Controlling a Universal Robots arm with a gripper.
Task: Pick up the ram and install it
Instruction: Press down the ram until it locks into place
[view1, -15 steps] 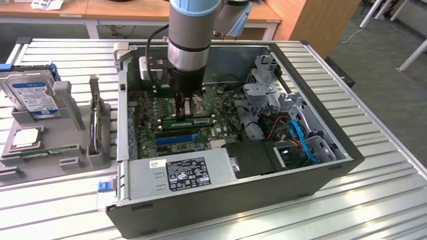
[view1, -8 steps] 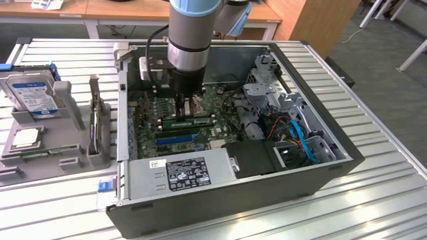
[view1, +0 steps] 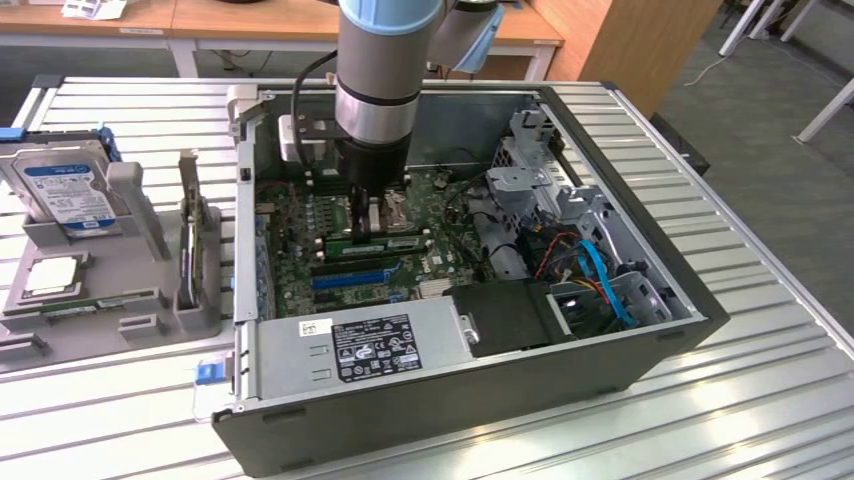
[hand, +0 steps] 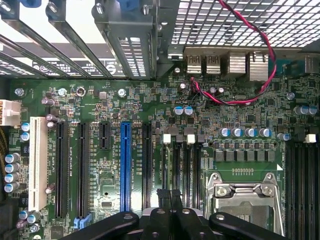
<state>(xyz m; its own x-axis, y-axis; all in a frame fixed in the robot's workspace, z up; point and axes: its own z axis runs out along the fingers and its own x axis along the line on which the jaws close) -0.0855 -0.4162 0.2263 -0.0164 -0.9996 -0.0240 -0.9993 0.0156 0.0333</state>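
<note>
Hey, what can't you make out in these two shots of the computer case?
- Exterior view: whatever sits under the black gripper, hidden by the grey arm.
- Wrist view: lower part of the silver processor socket, cut off by the picture edge.
- Exterior view: print on the black-and-white power-supply label, too small.

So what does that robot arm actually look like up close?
The arm is a thick round tube, silver-grey, with a pale blue cap at its joint and a shinier metal ring lower down. A black cable runs along its side. It narrows to a black wrist section above the gripper, whose black fingers have rounded knuckle-like links.
</note>
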